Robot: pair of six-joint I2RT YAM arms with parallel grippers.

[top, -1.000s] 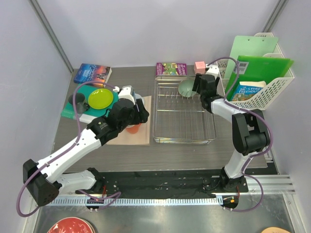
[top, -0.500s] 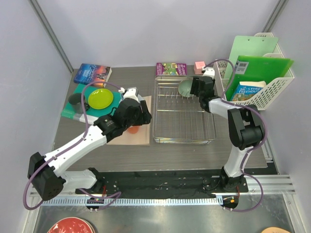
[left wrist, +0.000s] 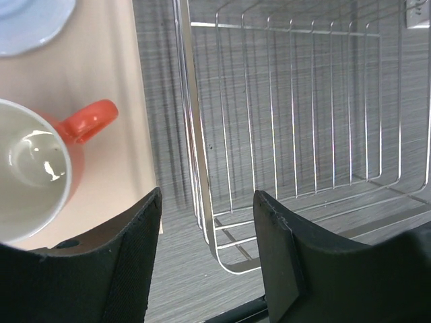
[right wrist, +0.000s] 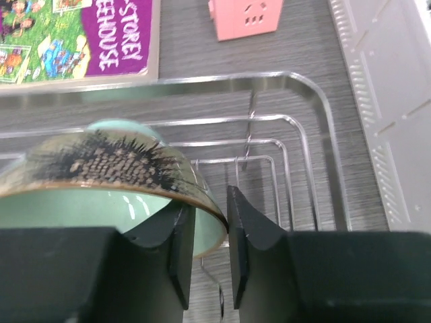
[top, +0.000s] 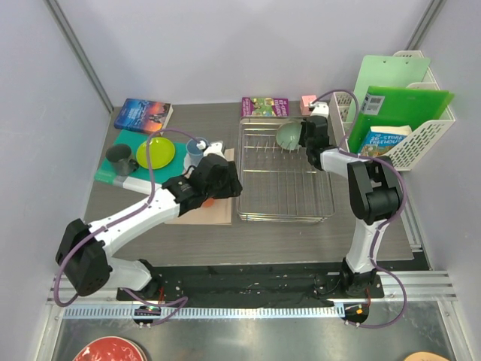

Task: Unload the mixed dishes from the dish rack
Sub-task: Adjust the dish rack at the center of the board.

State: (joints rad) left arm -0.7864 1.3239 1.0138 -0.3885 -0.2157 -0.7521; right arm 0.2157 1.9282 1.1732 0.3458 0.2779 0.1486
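At far end of dish rack [top: 285, 188]: sage-green bowl [top: 288, 135], tilted on edge against the wires.
Right gripper [right wrist: 210, 235]: narrow, pinched on the bowl's rim, one finger inside, one outside.
Right wrist view only: dark speckled band on the bowl's outside; pink block [right wrist: 246, 13] and purple book [right wrist: 81, 33] on the bench beyond the rack.
Left gripper [left wrist: 209, 262]: wide, holding nothing, over the rack's near left corner, just beside tan mat [left wrist: 114, 87].
Left wrist view only: orange mug [left wrist: 40, 168] upright on the mat, handle toward the rack; light blue cup [left wrist: 30, 17] cut off at frame corner.
Top view only: lime-green plate [top: 155, 153] on teal board [top: 105, 174], well apart from both grippers.
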